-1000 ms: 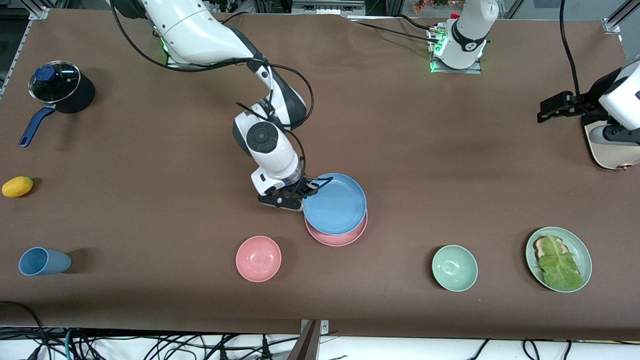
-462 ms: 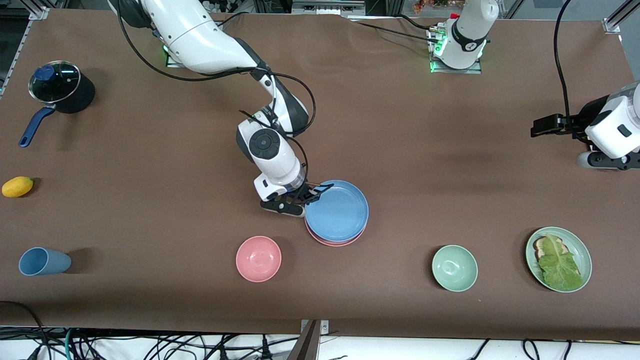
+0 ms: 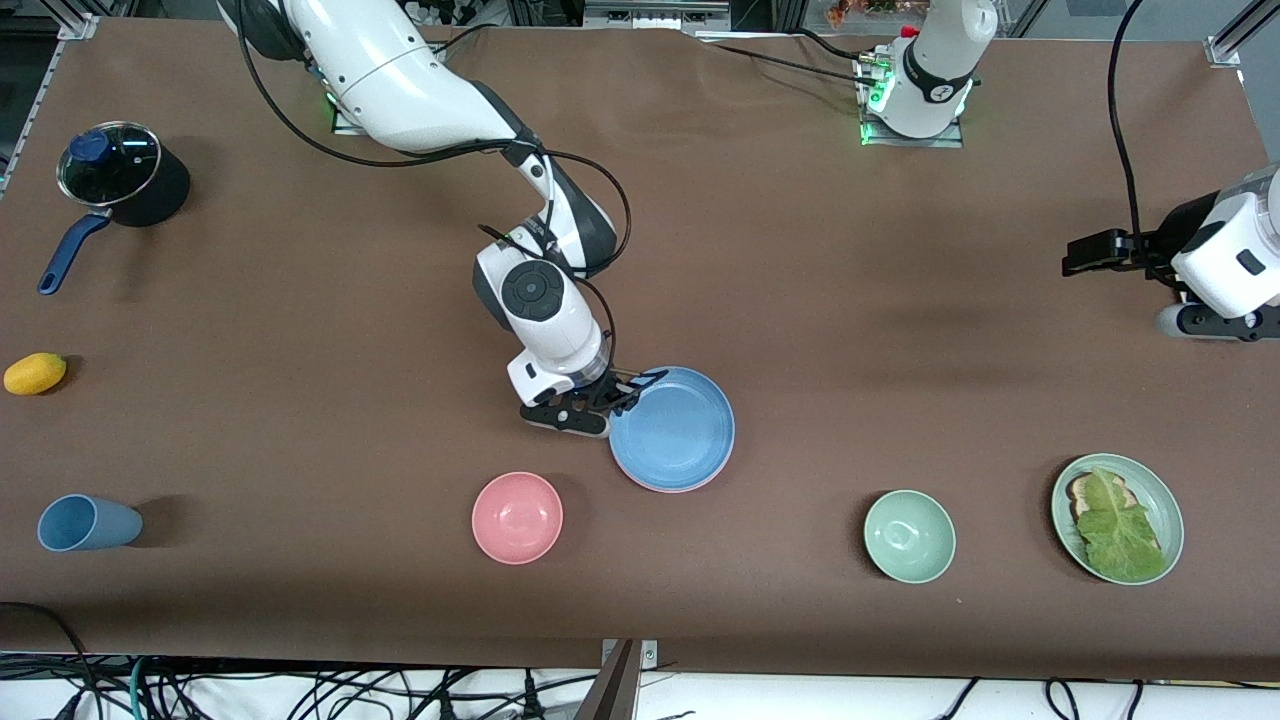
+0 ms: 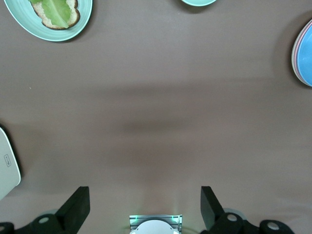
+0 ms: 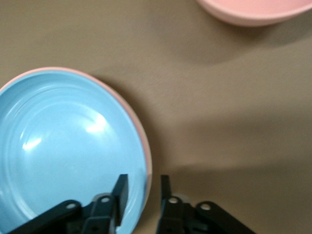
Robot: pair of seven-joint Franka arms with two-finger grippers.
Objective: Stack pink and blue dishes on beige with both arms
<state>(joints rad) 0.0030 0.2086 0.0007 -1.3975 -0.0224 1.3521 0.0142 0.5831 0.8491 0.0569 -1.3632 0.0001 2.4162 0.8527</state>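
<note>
Resting mid-table [image 3: 800, 300], matte sky-blue plate [image 3: 675, 430] lies on pale pink plate [image 3: 668, 487], only a thin rim showing. Right claw [image 3: 600, 395] straddles the blue rim, fingers slightly parted. Left claw [image 4: 144, 204] hovers open, waiting over bare table.

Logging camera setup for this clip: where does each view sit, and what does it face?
Front: high across the table, facing both bases; right gripper at the blue plate.
Left wrist: looks down past its open left gripper at bare table.
Right wrist: down past its fingers straddling the blue plate's rim, pink plate beneath.
All show the plate stack.
</note>
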